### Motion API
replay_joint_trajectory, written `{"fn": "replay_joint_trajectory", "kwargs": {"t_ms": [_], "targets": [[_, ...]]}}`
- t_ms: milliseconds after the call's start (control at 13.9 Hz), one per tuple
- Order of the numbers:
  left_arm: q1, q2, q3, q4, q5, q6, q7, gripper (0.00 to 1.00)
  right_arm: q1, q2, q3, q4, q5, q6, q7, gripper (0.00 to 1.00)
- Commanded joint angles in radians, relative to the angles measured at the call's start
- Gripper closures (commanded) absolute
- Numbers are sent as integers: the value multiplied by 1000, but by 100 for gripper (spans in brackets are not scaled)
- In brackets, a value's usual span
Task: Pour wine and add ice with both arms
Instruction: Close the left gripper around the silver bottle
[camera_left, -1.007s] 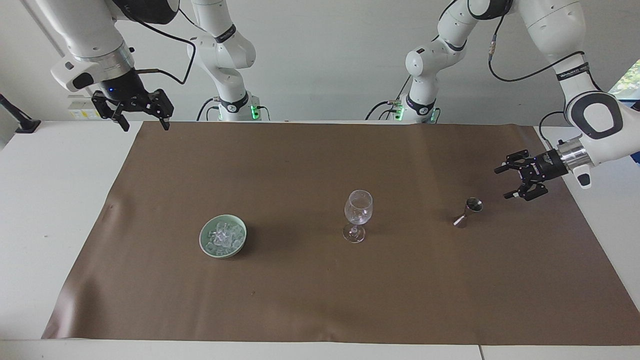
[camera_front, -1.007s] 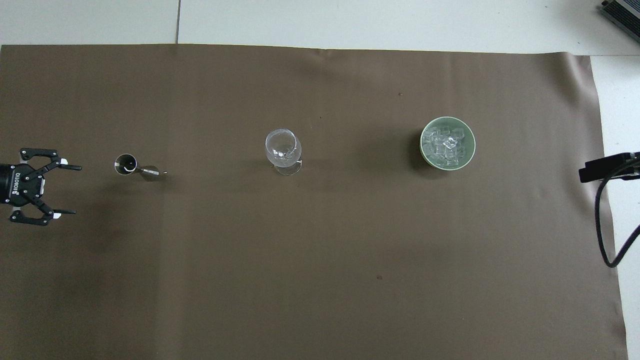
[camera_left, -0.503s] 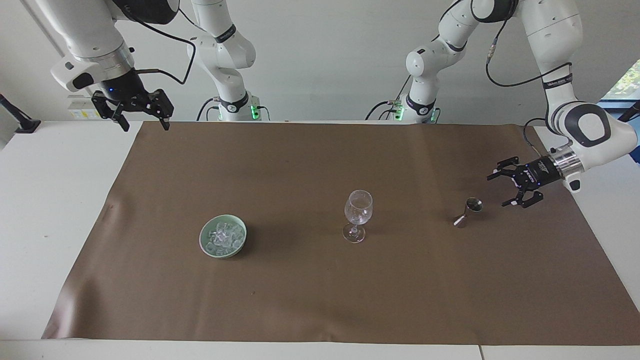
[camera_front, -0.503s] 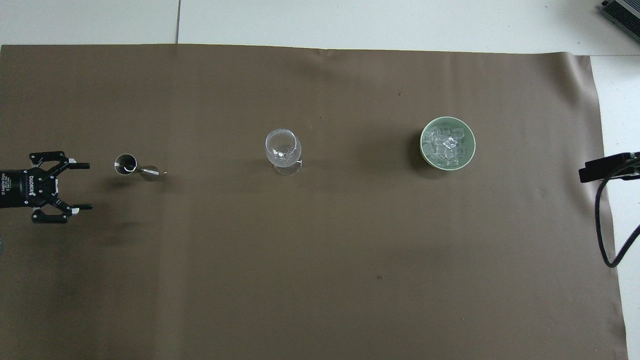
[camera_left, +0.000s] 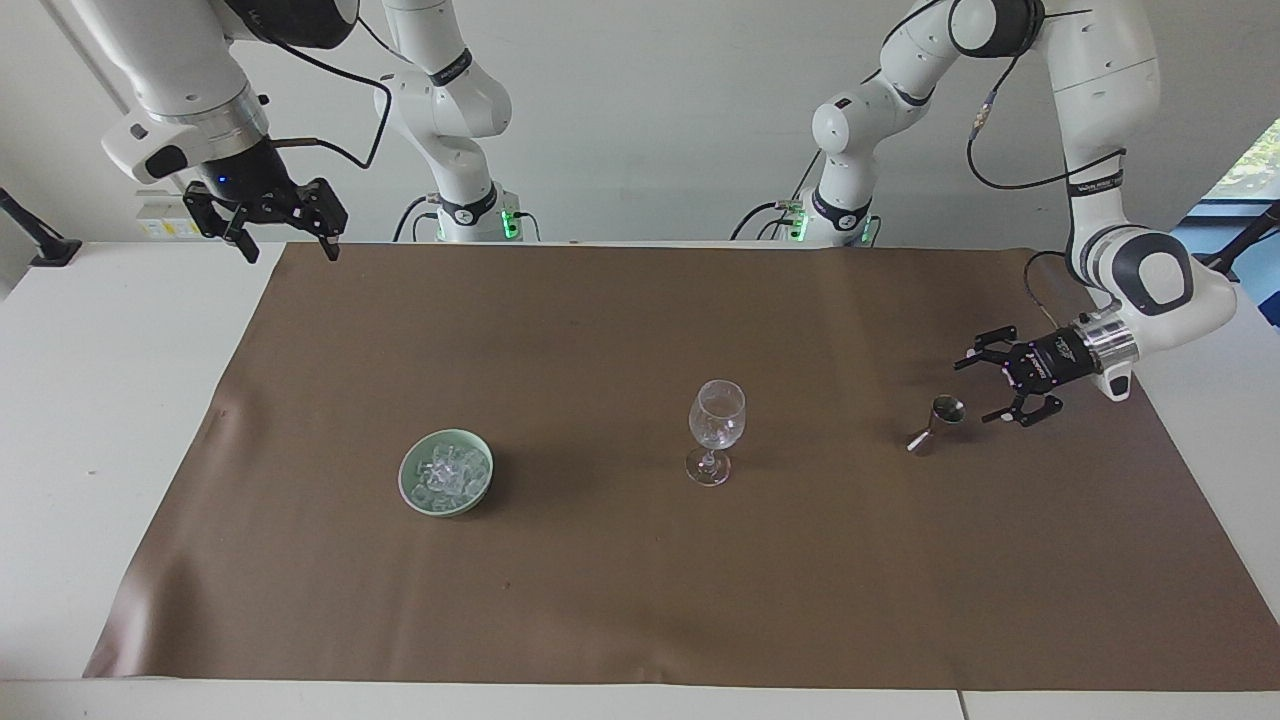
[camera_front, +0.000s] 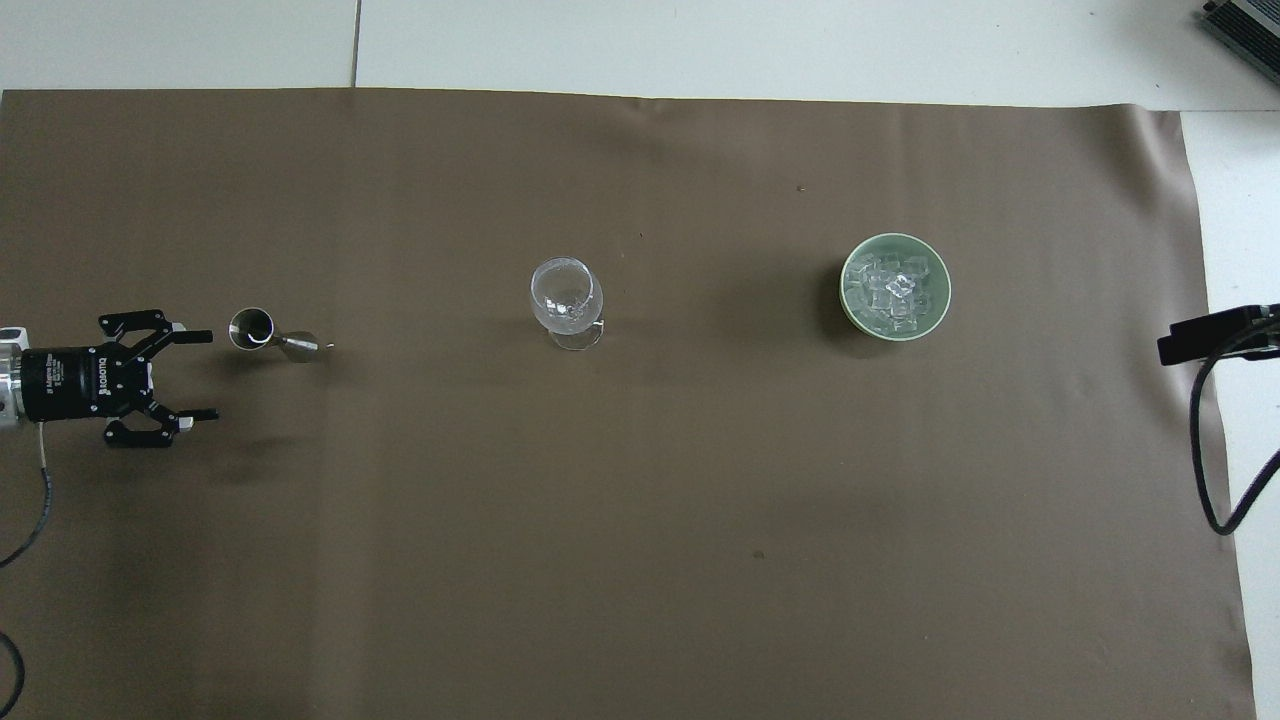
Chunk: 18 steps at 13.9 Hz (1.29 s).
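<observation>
I bring my left gripper (camera_left: 972, 390) to the jigger (camera_left: 935, 423), jaws spread.
The ice (camera_left: 447, 472) sits in the green bowl (camera_left: 412, 488) at the wine glass's (camera_left: 716, 430) nine o'clock in the facing view; my right gripper (camera_left: 284, 245) waits, jaws spread.

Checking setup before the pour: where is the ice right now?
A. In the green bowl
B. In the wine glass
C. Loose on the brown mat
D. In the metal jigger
A: the ice is heaped in the green bowl, toward the right arm's end of the table.
</observation>
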<state>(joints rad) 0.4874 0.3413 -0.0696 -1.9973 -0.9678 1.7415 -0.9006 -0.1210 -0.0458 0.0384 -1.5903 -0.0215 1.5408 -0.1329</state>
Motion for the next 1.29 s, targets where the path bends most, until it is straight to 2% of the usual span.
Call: {"fn": "replay_joint_trajectory", "kwargs": {"t_ms": [0,288,719,1223], "targets": [[-21,33,4,-17,-55,19,75,0,-6,-17,3,-17,17,-4,13,0],[-36,67,2,-17,-127,21,120,0,-6,-17,3,-17,17,-4,13,0],[-75,71,2,-31,-221,35,157,0,-6,-17,3,-17,17,-4,13,0],[-92,85,2,-32,-236,61,164,0,-5,-17,3,-17,17,-4,13,0]]}}
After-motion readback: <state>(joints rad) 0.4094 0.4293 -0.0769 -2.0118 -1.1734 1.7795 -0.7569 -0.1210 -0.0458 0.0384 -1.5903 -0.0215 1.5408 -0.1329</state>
